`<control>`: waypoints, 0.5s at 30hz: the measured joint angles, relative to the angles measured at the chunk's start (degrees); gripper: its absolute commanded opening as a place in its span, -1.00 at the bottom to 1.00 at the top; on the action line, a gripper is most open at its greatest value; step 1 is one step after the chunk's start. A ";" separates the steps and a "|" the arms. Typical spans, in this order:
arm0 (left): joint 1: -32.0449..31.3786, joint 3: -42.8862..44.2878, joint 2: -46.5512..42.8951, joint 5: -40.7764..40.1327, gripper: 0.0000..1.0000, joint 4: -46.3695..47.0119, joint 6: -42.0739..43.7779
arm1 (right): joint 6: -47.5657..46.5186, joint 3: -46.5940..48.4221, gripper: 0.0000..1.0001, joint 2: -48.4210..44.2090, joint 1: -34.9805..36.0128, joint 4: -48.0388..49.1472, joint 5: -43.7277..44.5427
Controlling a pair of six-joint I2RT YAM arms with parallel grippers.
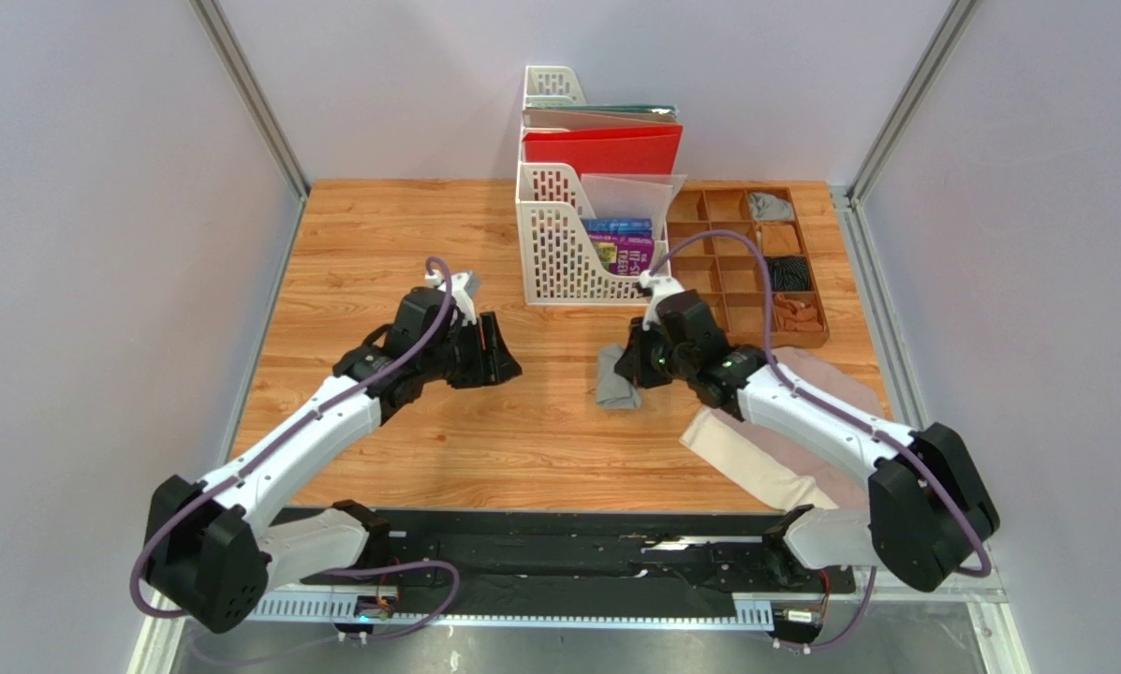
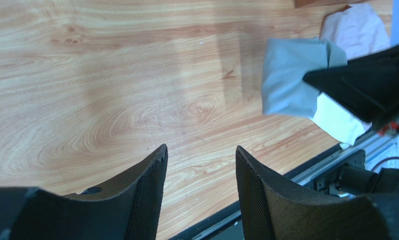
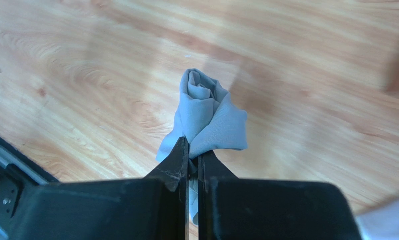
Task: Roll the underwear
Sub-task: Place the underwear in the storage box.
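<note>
The grey underwear [image 1: 617, 379] is rolled into a tight bundle near the middle of the table. My right gripper [image 1: 642, 360] is shut on one end of the roll [image 3: 206, 115], with cloth pinched between its fingers [image 3: 179, 162]. The roll also shows in the left wrist view [image 2: 291, 75]. The pale pinkish-beige underwear [image 1: 749, 457] lies flat under my right arm, and part of it shows in the left wrist view [image 2: 359, 30]. My left gripper [image 1: 500, 354] is open and empty, left of the roll, with bare wood between its fingers [image 2: 146, 190].
A white file rack [image 1: 580, 239] with red folders stands at the back centre. A brown compartment tray [image 1: 752, 260] with small cloth items sits at the back right. The black rail [image 1: 566, 562] runs along the near table edge.
</note>
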 measured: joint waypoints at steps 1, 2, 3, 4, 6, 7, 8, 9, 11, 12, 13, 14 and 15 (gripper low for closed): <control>0.00 0.90 -0.96 0.11 0.16 -1.07 0.39 | -0.76 0.02 -1.00 -0.96 -1.92 -1.05 -0.20; 0.02 1.75 -1.75 0.28 0.16 -2.03 0.63 | -1.68 0.26 -1.00 -1.95 -4.39 -2.36 -0.90; 0.04 2.78 -2.60 0.57 0.15 -3.15 0.98 | -3.02 0.92 -1.00 -2.80 -6.19 -4.04 -1.51; 0.09 4.20 -3.67 0.96 0.16 -4.57 1.51 | -3.50 1.25 -1.00 -3.06 -8.57 -4.55 -1.66; 0.11 6.80 -5.14 1.99 0.16 -6.91 2.29 | -5.62 2.80 -1.00 -3.65 -13.88 -6.43 -3.50; 0.11 7.85 -5.64 2.49 0.15 -7.74 2.62 | -6.54 3.52 -1.00 -3.72 -16.06 -6.88 -4.17; 0.15 9.68 -6.23 3.39 0.16 -9.35 3.21 | -7.61 4.44 -1.00 -3.72 -19.04 -7.45 -5.49; 0.17 11.21 -6.88 4.09 0.16 -10.38 3.78 | -8.44 5.14 -1.00 -3.69 -21.51 -7.74 -6.56; 0.17 13.73 -8.00 4.59 0.17 -12.52 4.92 | -10.08 6.78 -1.00 -3.13 -26.82 -8.50 -8.98; 0.17 14.91 -8.63 4.68 0.17 -13.62 5.84 | -10.91 7.67 -1.00 -2.36 -29.35 -8.63 -10.64; 0.20 16.13 -9.29 4.57 0.17 -14.86 6.84 | -11.74 8.55 -1.00 -1.31 -31.56 -8.70 -11.93; 0.35 17.18 -9.92 4.44 0.17 -15.82 7.89 | -12.61 9.57 -1.00 0.15 -33.62 -8.72 -13.27; 0.55 17.86 -10.47 4.22 0.17 -16.55 8.79 | -13.40 10.38 -0.99 1.46 -35.32 -8.79 -14.36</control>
